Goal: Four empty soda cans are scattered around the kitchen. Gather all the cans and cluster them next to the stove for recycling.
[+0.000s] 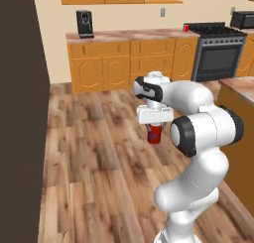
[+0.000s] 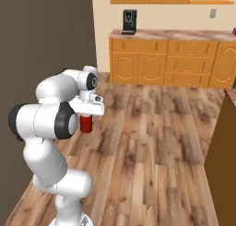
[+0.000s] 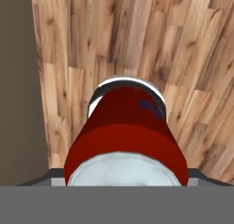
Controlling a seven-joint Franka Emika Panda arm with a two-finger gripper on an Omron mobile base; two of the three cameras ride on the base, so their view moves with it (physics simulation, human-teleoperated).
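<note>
**Red can in the jaws, stove across the room**

I see the small red metal soda can [image 1: 156,133] hanging upright under the gripper [image 1: 155,128], above the brown plank floor [image 1: 99,157]; the jaws look clamped on its sides, though the fingers are mostly hidden. An empty can is light, thin-walled and slick, so I'd hold it mid-body with gentle pressure. The grey steel stove [image 1: 218,56] stands well apart, beside the mottled worktop [image 1: 124,35].

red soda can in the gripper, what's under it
Under the red metal soda can lies brown plank floor, well below it; the can hangs upright in the gripper above bare boards. The boards straight beneath are covered by the can's own body.
</note>
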